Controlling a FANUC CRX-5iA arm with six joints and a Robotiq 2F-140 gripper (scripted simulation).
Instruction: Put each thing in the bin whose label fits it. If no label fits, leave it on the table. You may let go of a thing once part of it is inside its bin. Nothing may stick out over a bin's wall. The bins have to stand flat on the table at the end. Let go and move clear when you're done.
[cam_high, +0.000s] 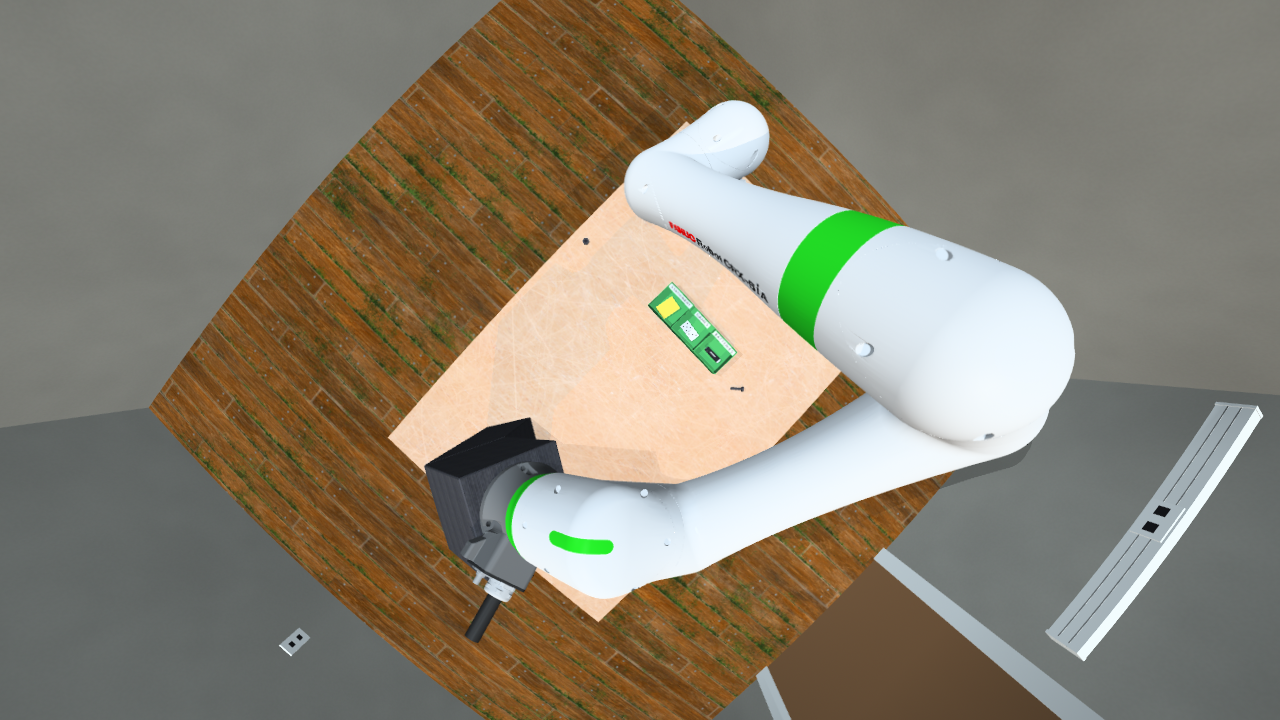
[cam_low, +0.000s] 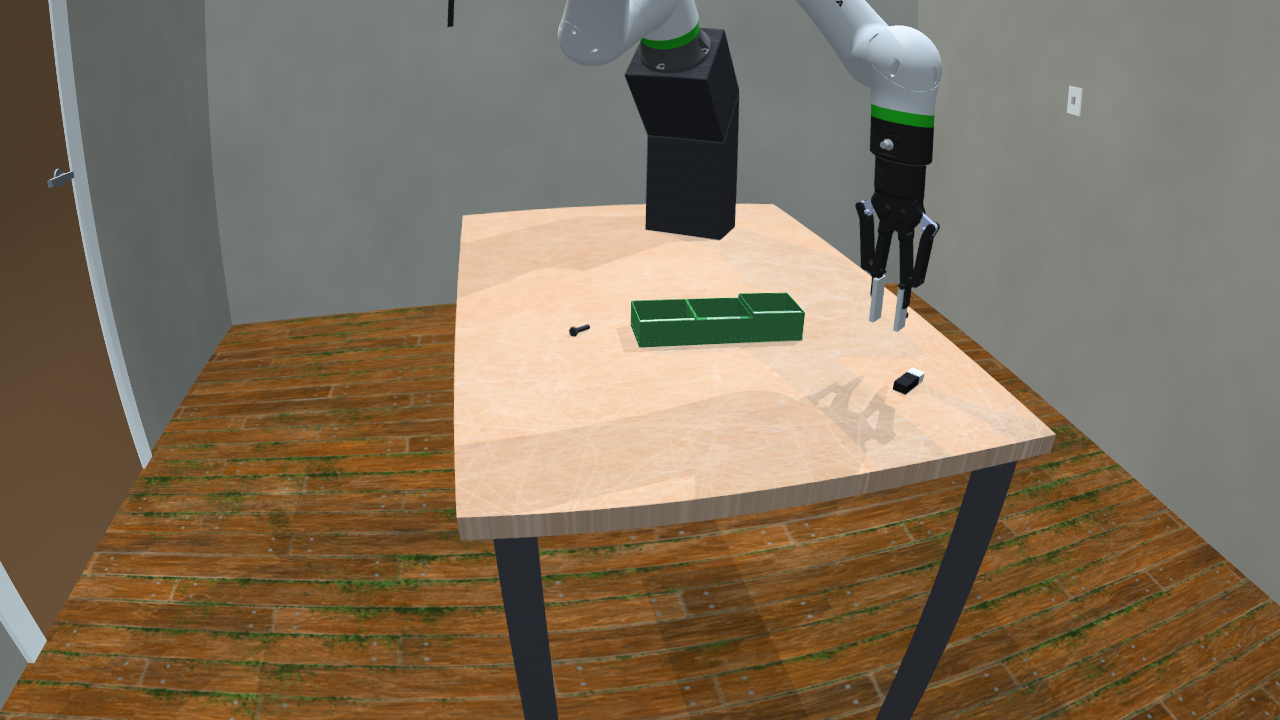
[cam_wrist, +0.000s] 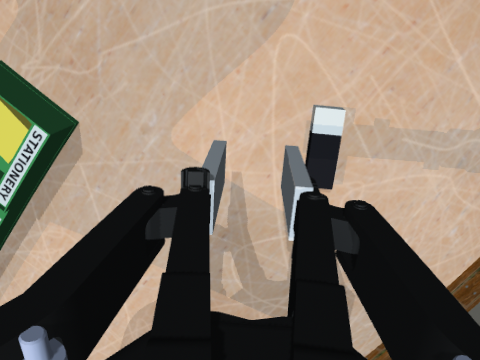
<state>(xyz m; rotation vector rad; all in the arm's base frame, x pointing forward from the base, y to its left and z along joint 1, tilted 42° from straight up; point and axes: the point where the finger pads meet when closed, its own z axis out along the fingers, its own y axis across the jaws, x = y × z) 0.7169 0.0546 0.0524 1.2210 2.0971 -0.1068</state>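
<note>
The light wooden table (cam_low: 626, 447) carries a green three-compartment bin (cam_low: 716, 320) near its middle, a black bolt (cam_low: 579, 330) left of it, and a black-and-white block (cam_low: 907, 380) near the right edge.

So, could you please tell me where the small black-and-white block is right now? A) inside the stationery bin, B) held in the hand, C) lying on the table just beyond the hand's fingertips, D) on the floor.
C: the wrist view shows the black-and-white block lying flat on the table, just past one finger of the empty hand.
</note>
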